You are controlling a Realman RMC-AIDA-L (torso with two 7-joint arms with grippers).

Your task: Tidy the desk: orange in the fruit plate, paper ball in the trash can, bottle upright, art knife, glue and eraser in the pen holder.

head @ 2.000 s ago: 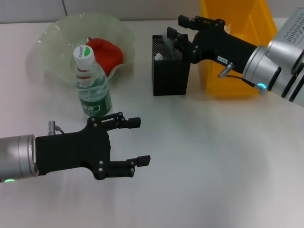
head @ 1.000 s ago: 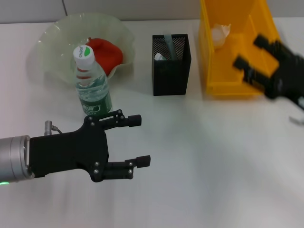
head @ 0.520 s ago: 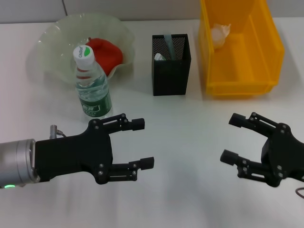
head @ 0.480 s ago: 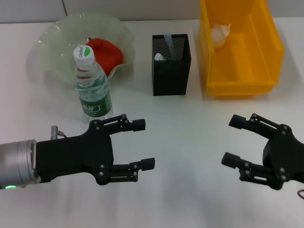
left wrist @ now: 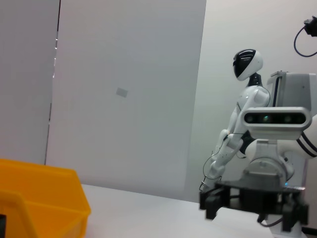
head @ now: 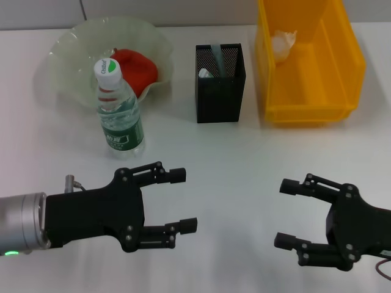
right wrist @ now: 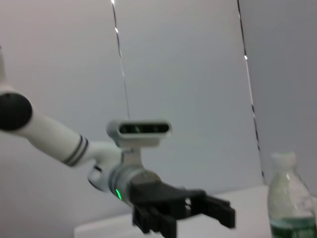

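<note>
The orange (head: 135, 66) is seen in the fruit plate (head: 73, 43), the paper ball (head: 283, 44) in the trash can (head: 342, 67), the bottle (head: 120, 110) upright, and items in the pen holder (head: 219, 91); the task is judged complete. The left hand (head: 177, 199) and right hand (head: 286, 213) hover spread and empty over the table (head: 244, 159).

Light falls bright and even from overhead on the white desk (head: 220, 177) before me, with only soft, faint shadows beneath my left gripper (head: 182, 199) and my right gripper (head: 286, 213). The water bottle (head: 120, 110) catches small glints. My left wrist view is crisp on the wall, though the far gripper there is smeared. My right wrist view is dimmer, greyish and soft throughout, the bottle (right wrist: 290, 198) hazy.
</note>
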